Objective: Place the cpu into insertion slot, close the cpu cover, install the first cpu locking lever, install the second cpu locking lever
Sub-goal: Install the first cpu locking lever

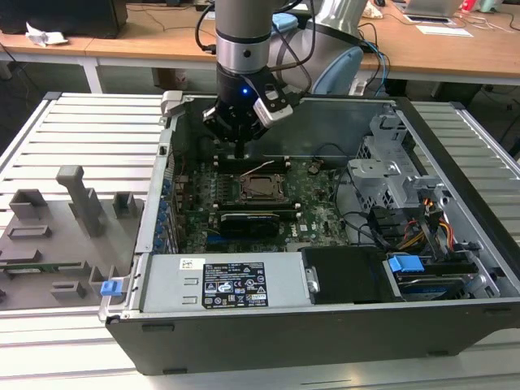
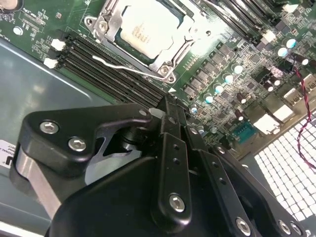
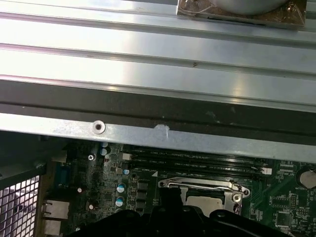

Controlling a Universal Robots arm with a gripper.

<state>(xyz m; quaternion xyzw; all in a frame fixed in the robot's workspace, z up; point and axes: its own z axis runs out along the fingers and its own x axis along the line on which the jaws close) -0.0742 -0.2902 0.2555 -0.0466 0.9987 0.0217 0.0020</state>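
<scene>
The cpu lies in the insertion slot on the green motherboard, its pale metal face up. Both wrist views show the cpu with the cpu cover lying flat around its edges. A thin wire locking lever runs along the socket side nearest my fingers. My gripper hangs just behind the socket, a little above the board, near the memory slots. Its fingers are pressed together in the second wrist view, gripper, with nothing held.
Long black memory slots sit between my fingertips and the socket. A black card stands in front of the socket. The power supply, drive cage and case wall hem in the board. A grey fixture tray lies outside.
</scene>
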